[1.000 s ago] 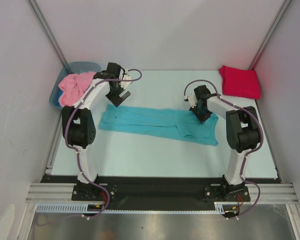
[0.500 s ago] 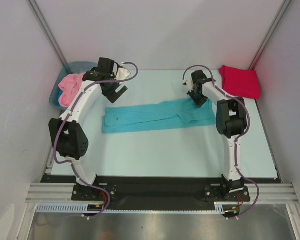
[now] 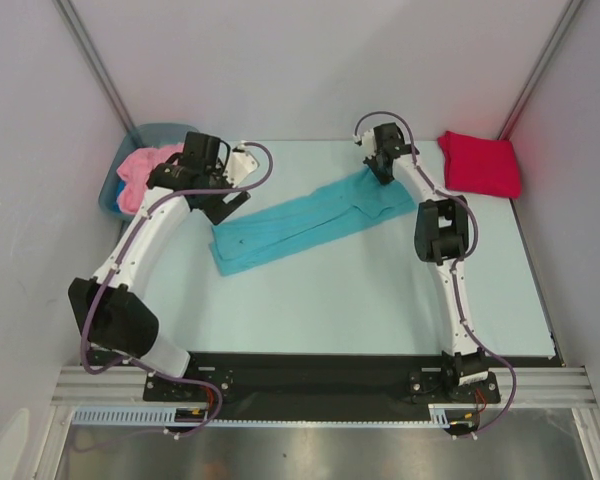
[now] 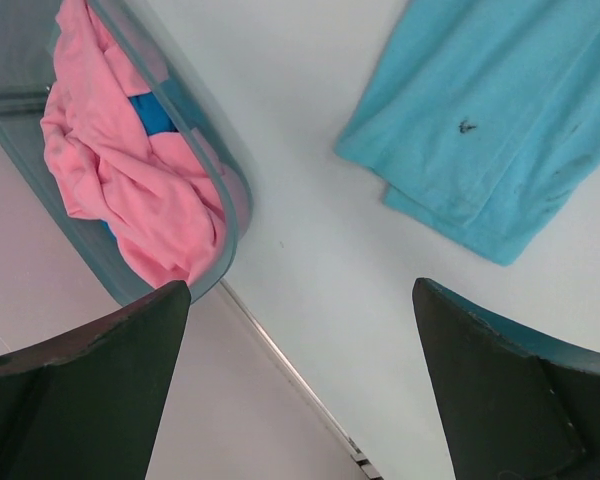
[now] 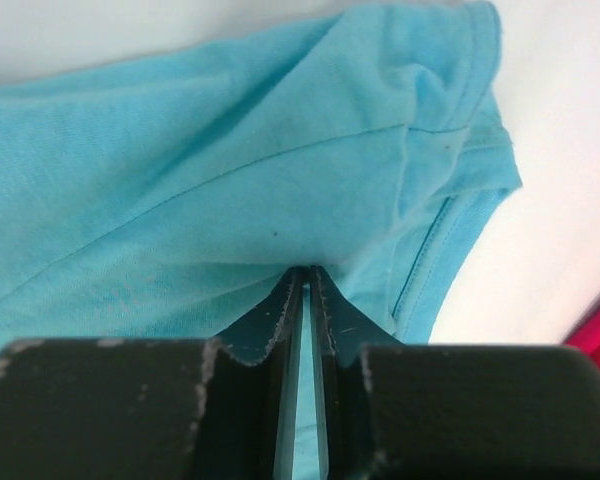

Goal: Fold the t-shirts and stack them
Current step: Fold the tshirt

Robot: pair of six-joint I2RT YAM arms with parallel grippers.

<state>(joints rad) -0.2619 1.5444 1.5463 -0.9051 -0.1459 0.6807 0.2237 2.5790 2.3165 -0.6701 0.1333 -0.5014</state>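
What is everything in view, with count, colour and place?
turquoise t-shirt: one, turquoise, lying slantwise mid-table
crimson t-shirt: one, crimson, folded, far right corner
pink t-shirt: one, pink, bunched in the tub
tub: one, grey-blue, far left corner
table: one, pale, under it all
left arm: one, white and black, beside the tub, jaws open
right arm: one, white and black, far centre, jaws shut on the turquoise t-shirt

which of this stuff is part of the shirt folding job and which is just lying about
Part of the job: turquoise t-shirt, red t-shirt, pink t-shirt.
Just lying about: grey-blue tub, which holds the pink one.
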